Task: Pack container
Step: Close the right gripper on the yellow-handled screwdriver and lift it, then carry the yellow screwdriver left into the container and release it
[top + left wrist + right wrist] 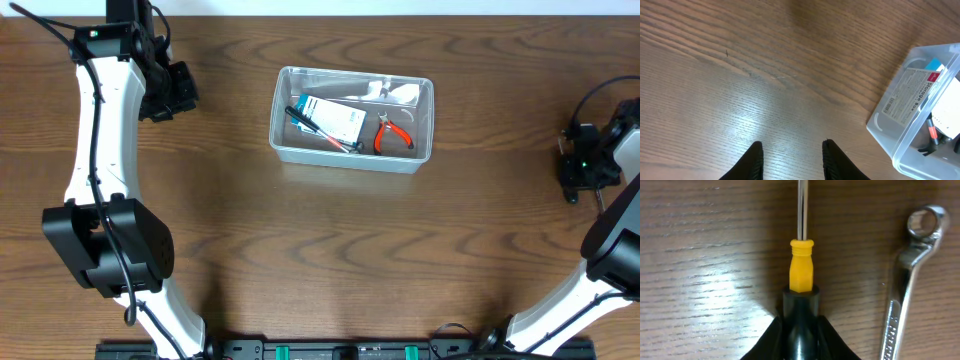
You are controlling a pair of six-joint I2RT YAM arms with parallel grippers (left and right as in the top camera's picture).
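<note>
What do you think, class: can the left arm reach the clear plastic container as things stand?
Probably yes. The left end effector hangs open and empty above the table, the container sits just beside it, and nothing lies between them.

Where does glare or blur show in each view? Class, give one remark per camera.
Overhead: even light, sharp, faint sheen on the container. Left wrist: bright glare patch on the table, far wood soft. Right wrist: glare left of the screwdriver, highlights on the wrench.

right claw (800, 324) clamped on black-and-yellow screwdriver (801, 272), silver wrench (901, 295) just beside, wooden table (705, 255)
</note>
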